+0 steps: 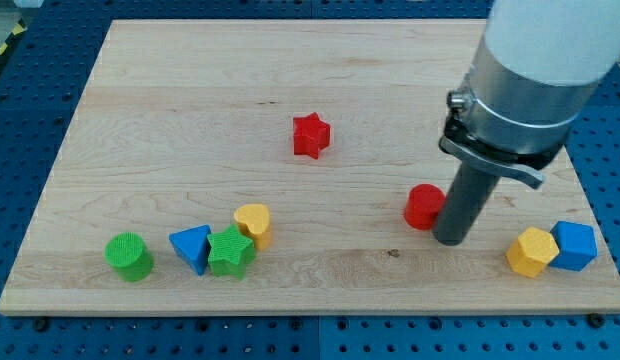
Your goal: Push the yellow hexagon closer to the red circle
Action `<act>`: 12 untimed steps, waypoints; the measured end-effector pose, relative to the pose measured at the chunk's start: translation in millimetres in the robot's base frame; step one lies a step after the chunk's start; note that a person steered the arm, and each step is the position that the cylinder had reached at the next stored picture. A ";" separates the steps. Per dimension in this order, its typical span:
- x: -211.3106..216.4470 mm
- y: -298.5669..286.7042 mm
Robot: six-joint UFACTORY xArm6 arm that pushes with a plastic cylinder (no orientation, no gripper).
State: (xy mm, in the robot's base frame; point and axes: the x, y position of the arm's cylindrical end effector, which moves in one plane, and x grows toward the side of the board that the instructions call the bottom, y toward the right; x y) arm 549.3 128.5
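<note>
The yellow hexagon (531, 251) lies near the view's bottom right, touching a blue hexagon-like block (575, 245) on its right. The red circle (423, 206) stands right of the board's middle. My tip (450, 238) rests on the board just right of and slightly below the red circle, close to it or touching it. The tip is between the red circle and the yellow hexagon, about 60 pixels left of the hexagon.
A red star (311, 135) lies above the middle. At the bottom left sit a green circle (128, 256), a blue triangle (192, 247), a green star (231, 251) and a yellow heart (254, 223). The wooden board (190, 100) ends just below the yellow hexagon.
</note>
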 end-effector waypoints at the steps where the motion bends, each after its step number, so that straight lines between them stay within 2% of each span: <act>1: -22.8 -21.7; 2: -23.8 -29.4; 3: 37.9 -25.4; 4: 68.0 -3.0; 5: 67.6 76.5; 6: 67.1 121.5; 8: 50.1 113.7; 10: 43.8 61.0; 12: 18.6 44.2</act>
State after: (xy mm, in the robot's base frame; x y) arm 567.9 172.7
